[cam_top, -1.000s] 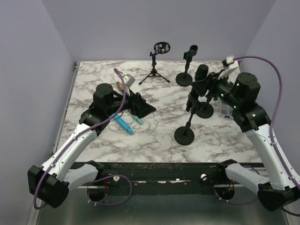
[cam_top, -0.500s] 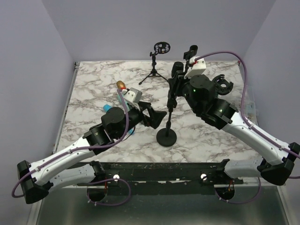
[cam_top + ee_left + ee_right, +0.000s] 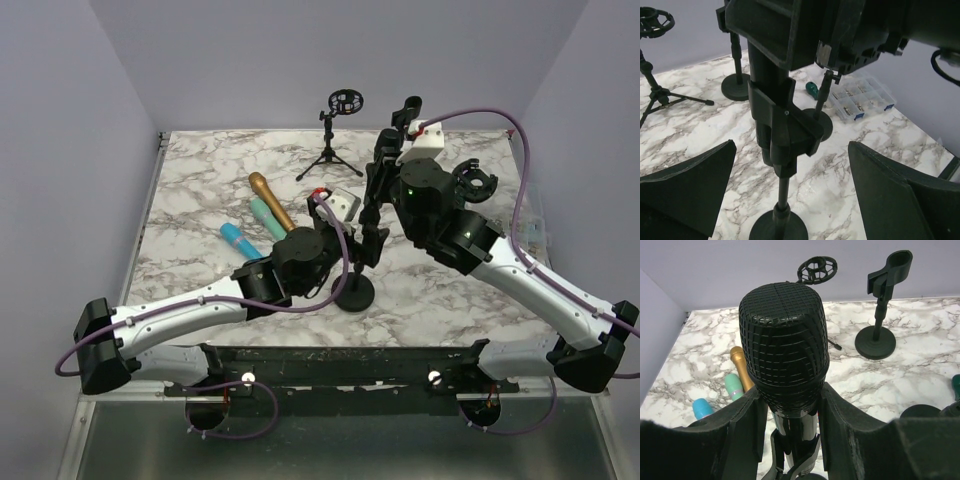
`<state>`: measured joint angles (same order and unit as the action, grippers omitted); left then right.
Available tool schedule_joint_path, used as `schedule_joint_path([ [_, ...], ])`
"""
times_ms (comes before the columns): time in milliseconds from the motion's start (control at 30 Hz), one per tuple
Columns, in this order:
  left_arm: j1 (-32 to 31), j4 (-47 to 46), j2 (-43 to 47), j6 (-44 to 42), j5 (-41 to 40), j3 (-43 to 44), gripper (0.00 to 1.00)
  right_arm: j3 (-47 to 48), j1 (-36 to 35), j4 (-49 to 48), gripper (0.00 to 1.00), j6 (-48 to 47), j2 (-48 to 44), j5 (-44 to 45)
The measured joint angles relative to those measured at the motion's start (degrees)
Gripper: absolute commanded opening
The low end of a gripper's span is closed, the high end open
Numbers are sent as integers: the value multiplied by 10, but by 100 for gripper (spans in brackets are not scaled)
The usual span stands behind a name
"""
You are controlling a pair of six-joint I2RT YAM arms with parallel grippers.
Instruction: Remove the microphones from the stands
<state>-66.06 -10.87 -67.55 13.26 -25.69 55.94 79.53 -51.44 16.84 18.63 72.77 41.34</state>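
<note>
A black microphone (image 3: 784, 345) with a mesh head stands upright in the clip (image 3: 785, 131) of a black stand (image 3: 354, 292) with a round base, near the middle of the table. My right gripper (image 3: 792, 432) is shut on the microphone's body just under the head, one pad on each side. In the top view this right gripper (image 3: 383, 185) is at the top of the stand. My left gripper (image 3: 790, 200) is open, its fingers (image 3: 687, 187) wide on either side of the stand's pole (image 3: 782, 190) without touching it. Seen from above, the left gripper (image 3: 352, 262) sits low by the pole.
Gold (image 3: 270, 198), teal (image 3: 264, 215) and blue (image 3: 238, 240) microphones lie left of the stand. A tripod stand (image 3: 335, 130) and an empty clip stand (image 3: 880, 305) are at the back. A ring-clip stand (image 3: 475, 182) and a parts box (image 3: 860, 97) are to the right.
The right arm brought the stand and microphone from the right side to the table's middle. The left arm swung right off the coloured microphones, so its open fingers now flank the pole.
</note>
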Motion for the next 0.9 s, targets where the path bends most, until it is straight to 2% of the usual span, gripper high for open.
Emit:
schedule_joint_path([
  [167, 0, -1, -40, -8, -25, 40, 74, 1, -4, 2, 1, 0, 0, 0],
  [233, 0, 3, -57, -8, -40, 57, 61, 1, -5, 3, 1, 0, 0, 0],
  [300, 0, 4, -66, -8, -48, 63, 36, 2, -7, 4, 1, 0, 0, 1],
  [333, 0, 5, -70, -9, -53, 64, 9, 2, -8, 4, 1, 0, 0, 2],
  [367, 0, 6, -73, -7, -55, 65, 0, 3, -9, 5, 1, 1, 0, 2],
  [600, -3, 9, -78, -10, -56, 71, 0, 15, -11, 7, 1, -2, -1, 16],
  [833, -3, -5, -42, 3, -44, 31, 0, 29, -11, -6, 1, -30, -6, 28],
  [900, -3, -5, -35, 9, -36, 24, 12, 44, -11, -13, 1, -44, -9, 28],
])
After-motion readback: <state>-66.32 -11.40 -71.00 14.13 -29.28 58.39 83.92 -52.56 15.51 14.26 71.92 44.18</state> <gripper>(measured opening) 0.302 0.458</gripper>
